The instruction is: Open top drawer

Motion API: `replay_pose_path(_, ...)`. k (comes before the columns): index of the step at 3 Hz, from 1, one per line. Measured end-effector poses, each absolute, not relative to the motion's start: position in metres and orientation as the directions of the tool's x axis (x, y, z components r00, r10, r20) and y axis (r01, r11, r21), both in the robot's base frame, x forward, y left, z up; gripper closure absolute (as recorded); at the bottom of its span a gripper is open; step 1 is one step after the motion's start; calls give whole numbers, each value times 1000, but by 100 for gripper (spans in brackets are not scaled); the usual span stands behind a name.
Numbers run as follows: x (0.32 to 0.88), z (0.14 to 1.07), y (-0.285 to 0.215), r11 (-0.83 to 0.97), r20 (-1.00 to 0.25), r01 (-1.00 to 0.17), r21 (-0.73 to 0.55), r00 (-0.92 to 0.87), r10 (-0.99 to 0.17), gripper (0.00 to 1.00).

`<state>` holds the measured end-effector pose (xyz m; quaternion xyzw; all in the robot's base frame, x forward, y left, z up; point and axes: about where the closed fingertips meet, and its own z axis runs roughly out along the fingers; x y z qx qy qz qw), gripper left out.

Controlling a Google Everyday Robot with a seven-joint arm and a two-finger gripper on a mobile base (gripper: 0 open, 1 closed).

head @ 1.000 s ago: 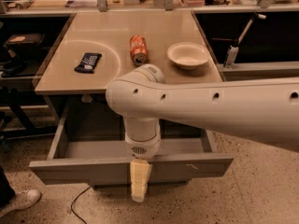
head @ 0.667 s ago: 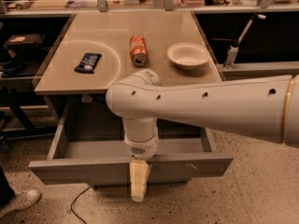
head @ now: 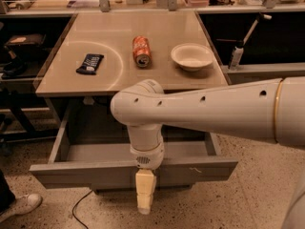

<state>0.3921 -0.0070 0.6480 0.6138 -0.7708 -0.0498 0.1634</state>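
Observation:
The top drawer [head: 76, 174] stands pulled well out from under the table, its shallow grey interior showing and pale scratch marks right of centre on its flat front. My gripper [head: 145, 197] hangs straight down over the middle of the drawer's front edge, its pale tip reaching below the front. My big white arm crosses from the right and hides part of the drawer's inside.
On the beige table [head: 114, 80] lie a dark snack bag [head: 90, 63], an orange soda can [head: 141, 51] on its side and a white bowl [head: 192, 56]. A shoe [head: 21, 205] and a cable [head: 78, 209] are on the floor at the left. Dark shelves flank the table.
The arm and gripper have hardly moved. The drawer stays pulled out as before.

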Motion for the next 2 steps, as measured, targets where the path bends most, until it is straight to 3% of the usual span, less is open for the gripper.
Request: replay_pose_path(2, 350, 649, -28, 305, 207, -900, 312, -249, -946, 0)
